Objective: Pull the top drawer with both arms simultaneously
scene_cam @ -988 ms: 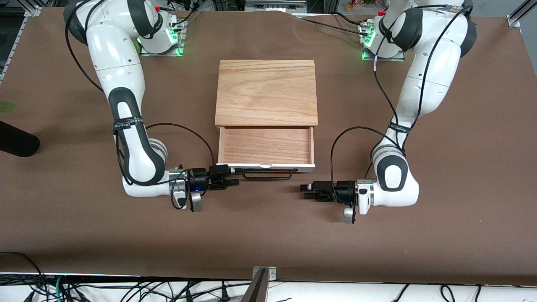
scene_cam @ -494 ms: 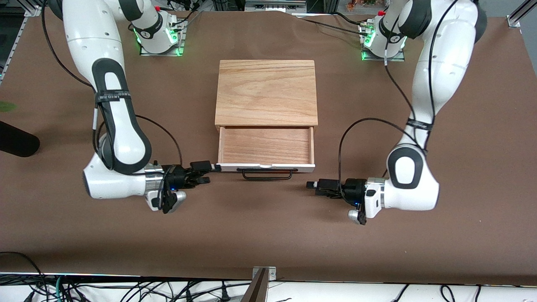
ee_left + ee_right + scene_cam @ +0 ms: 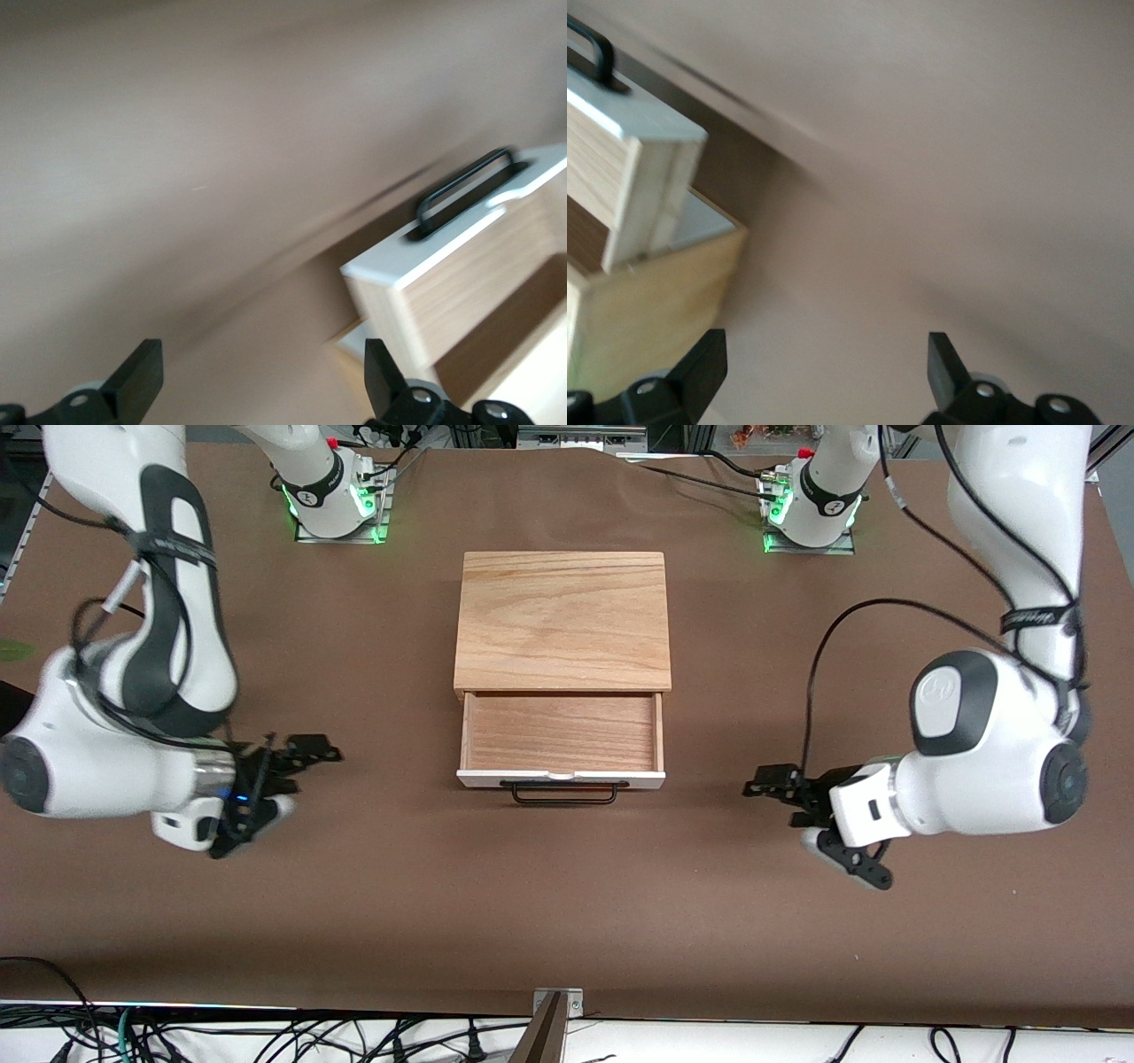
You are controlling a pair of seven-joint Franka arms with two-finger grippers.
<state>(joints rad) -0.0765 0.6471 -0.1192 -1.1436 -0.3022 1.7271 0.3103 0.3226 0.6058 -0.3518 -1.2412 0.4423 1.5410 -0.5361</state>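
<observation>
The top drawer [image 3: 561, 732] stands pulled out of the wooden cabinet [image 3: 563, 620]. Its white front [image 3: 478, 778] and black bar handle [image 3: 564, 794] face the front camera. My right gripper [image 3: 310, 766] hangs open and empty over bare table, beside the drawer toward the right arm's end. My left gripper [image 3: 769, 786] is open and empty over bare table toward the left arm's end. The left wrist view shows its fingers [image 3: 142, 372] spread wide, with the drawer [image 3: 443, 283] and handle [image 3: 465, 188] off to one side. The right wrist view shows the drawer's corner [image 3: 647, 150] and the cabinet [image 3: 656, 301] beside its open gripper [image 3: 826, 363].
The arm bases with green lights [image 3: 337, 506] [image 3: 802, 512] stand along the table's edge farthest from the front camera. A metal bracket [image 3: 556, 1003] sits at the table's front edge, with cables below it. Brown table surface [image 3: 567, 903] spreads around the cabinet.
Both grippers have left the handle's ends and swung outward, each toward its own end of the table, with the arms rising. The drawer has stayed where it was.
</observation>
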